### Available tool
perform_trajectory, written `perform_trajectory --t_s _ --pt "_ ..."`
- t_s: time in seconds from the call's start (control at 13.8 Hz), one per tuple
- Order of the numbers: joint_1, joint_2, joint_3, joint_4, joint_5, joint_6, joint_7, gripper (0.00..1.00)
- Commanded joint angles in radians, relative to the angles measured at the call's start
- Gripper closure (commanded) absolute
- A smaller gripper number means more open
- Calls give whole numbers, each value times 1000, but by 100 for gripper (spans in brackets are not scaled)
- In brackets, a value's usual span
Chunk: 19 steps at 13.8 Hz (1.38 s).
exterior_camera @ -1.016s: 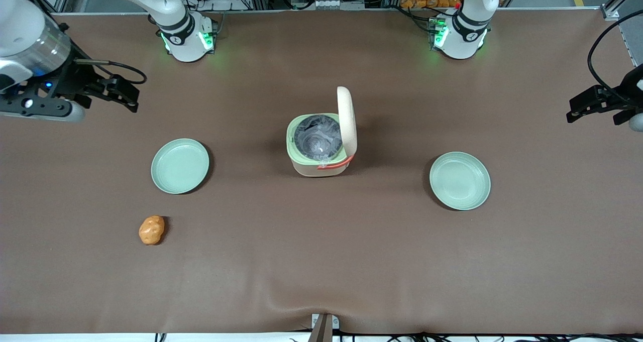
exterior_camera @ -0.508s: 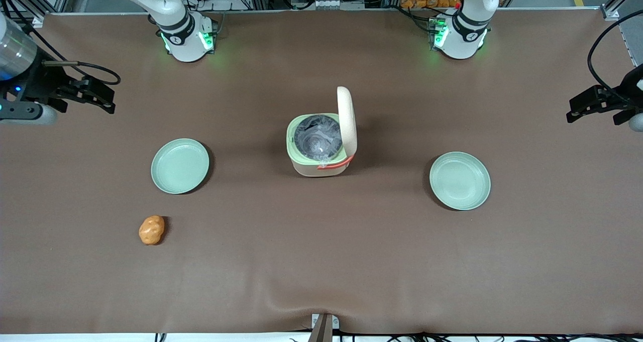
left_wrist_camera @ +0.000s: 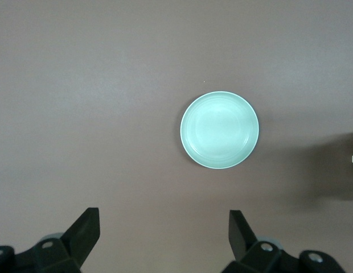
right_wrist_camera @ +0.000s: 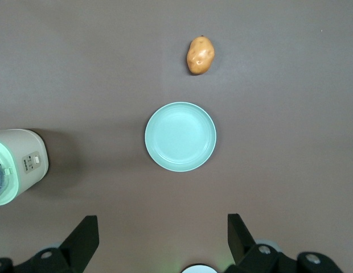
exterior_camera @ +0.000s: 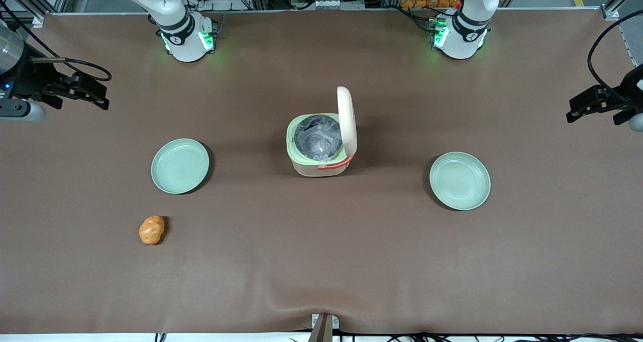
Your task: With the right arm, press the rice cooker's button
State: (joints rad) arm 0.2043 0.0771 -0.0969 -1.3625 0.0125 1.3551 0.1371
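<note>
Since the earlier front views, our right arm's gripper [exterior_camera: 95, 95] has drawn away from the rice cooker [exterior_camera: 321, 143] toward the working arm's end of the table, while everything on the tabletop has kept its place. We see the gripper hanging above bare cloth, well apart from the cooker, its two fingers [right_wrist_camera: 82, 236] spread wide with nothing between them.

We find the cooker standing near the middle of the table [exterior_camera: 351, 261], lid [exterior_camera: 346, 118] hinged up and upright, dark inner pot exposed inside the pale green rim. Its coral-orange handle [exterior_camera: 334, 164] lies on the side nearer the front camera. In the right wrist view a small panel with a button [right_wrist_camera: 32, 162] shows on the wall facing the working arm's end.

We judge the cooker light and rigid, with a smooth plastic shell that could slide on the cloth or tip under a sideways push, the raised lid lifting its weight. No grasp seems needed; we would place one fingertip squarely on the button and press gently.

One green plate [exterior_camera: 180, 165] lies between gripper and cooker; a second green plate [exterior_camera: 459, 180] lies toward the parked arm's end. A potato [exterior_camera: 151, 230] rests nearer the front camera than the first plate.
</note>
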Motion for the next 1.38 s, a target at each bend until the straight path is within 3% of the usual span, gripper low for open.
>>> perform_trajectory --t_s 0.0,1.09,1.31 --pt "-20 -69 19 -82 11 15 -14 0" --pt "-52 -102 19 -118 11 19 -14 0" --pt "-75 -189 17 -208 11 33 -14 0"
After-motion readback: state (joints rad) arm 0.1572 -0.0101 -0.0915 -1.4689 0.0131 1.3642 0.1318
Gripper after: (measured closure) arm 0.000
